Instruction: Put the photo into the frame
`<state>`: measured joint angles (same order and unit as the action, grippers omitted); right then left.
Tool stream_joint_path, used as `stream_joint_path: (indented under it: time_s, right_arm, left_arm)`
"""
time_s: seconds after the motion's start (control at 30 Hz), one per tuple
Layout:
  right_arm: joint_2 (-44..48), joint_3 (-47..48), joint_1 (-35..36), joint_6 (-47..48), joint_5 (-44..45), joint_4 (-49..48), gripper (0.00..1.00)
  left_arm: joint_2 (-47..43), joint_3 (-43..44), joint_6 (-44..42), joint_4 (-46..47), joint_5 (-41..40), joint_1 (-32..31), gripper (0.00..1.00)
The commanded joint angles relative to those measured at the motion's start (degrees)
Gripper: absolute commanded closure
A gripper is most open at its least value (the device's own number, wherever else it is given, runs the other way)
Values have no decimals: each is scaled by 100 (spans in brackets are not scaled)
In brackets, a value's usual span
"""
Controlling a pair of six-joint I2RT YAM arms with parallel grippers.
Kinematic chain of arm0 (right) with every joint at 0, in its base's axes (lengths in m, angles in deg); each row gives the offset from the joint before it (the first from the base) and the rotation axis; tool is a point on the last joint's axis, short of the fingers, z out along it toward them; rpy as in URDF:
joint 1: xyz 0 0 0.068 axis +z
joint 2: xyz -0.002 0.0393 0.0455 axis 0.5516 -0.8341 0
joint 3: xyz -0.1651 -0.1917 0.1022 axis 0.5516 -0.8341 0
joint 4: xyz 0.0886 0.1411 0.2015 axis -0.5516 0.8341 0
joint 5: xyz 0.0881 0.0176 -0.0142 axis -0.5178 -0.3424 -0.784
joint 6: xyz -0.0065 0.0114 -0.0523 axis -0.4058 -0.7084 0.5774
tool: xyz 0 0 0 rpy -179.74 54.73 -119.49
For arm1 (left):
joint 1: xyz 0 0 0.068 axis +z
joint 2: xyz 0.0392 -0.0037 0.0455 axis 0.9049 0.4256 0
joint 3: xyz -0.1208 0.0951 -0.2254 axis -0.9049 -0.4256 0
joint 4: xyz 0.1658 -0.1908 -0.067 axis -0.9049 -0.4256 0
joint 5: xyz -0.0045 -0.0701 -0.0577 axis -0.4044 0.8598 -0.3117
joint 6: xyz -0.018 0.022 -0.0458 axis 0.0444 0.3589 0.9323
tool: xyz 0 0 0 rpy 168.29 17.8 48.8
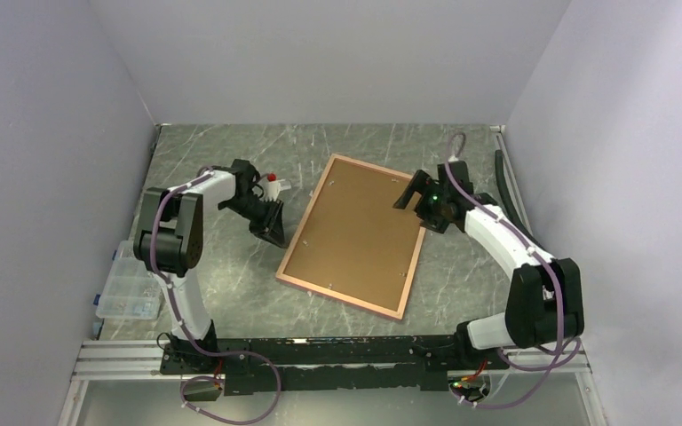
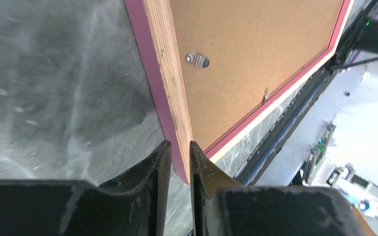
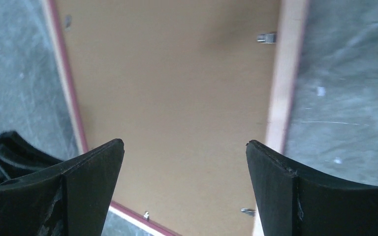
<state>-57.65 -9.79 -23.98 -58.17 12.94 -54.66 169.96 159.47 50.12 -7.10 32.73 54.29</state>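
Observation:
The frame [image 1: 337, 296] lies back-up on the table, thin pink border around the brown backing board [image 1: 355, 232], which fills it. The photo is hidden. My left gripper [image 1: 273, 232] is at the frame's left edge. In the left wrist view the left gripper [image 2: 179, 145] is slightly open beside the frame's wood-and-pink edge [image 2: 170, 83] near a corner. My right gripper [image 1: 404, 193] hovers open and empty over the frame's far right part. In the right wrist view the right gripper [image 3: 184, 142] has its jaws wide apart above the board [image 3: 177, 98].
Small metal clips [image 2: 197, 59] [image 3: 267, 37] sit along the frame's inner border. A clear plastic box [image 1: 129, 282] stands at the table's left edge. A small red-capped object [image 1: 273, 180] lies behind the left gripper. Walls close in on the left, right and back.

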Motion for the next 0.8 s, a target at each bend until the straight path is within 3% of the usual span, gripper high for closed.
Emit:
stream_joint_path:
  time_s: [0.0,0.2,0.33,0.77]
  right_arm:
    - [-20,535,800,82,-155,-284,2]
    - [-1117,1118,1840,-15,-958,-1083,17]
    - [-1747,1516,2367,-97,-1096,-1326,19]
    - [-3093,2027,3098,-549,-1617,-2075,30]
  left_arm:
    - [-311,69,461,556,10,59,73]
    - [182,95,557,732,267,47,71]
    - [355,84,522,770,432,50,70]
    - [451,-66,401,820,332,50,80]
